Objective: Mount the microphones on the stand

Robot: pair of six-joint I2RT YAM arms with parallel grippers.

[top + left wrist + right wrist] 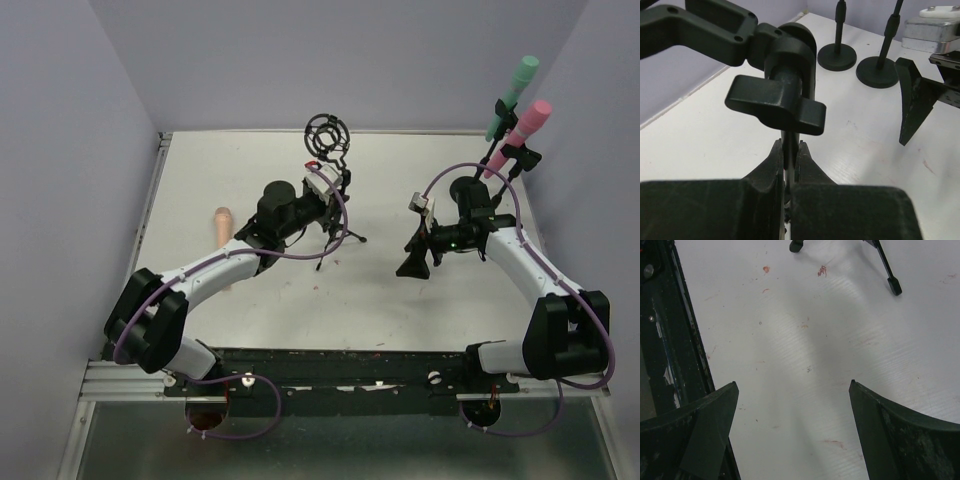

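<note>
A black tripod stand (331, 150) with a ring mount on top rises at the table's middle back. My left gripper (337, 190) is shut on its thin pole (789, 141), just below a wing knob (776, 106). The peach microphone (221, 224) lies flat on the table to the left, partly hidden behind my left arm. At the back right, the mint green microphone (512, 95) and the pink microphone (520, 135) sit tilted in two other stands. My right gripper (422, 258) (793, 384) hangs open over bare table with nothing between its fingers.
The two round bases (836, 56) (877, 71) of the back-right stands rest on the white table (380, 310). Two tripod feet (894, 287) (796, 246) lie ahead of my right gripper. A black rail (670, 340) runs along the near edge. Purple walls close in the sides.
</note>
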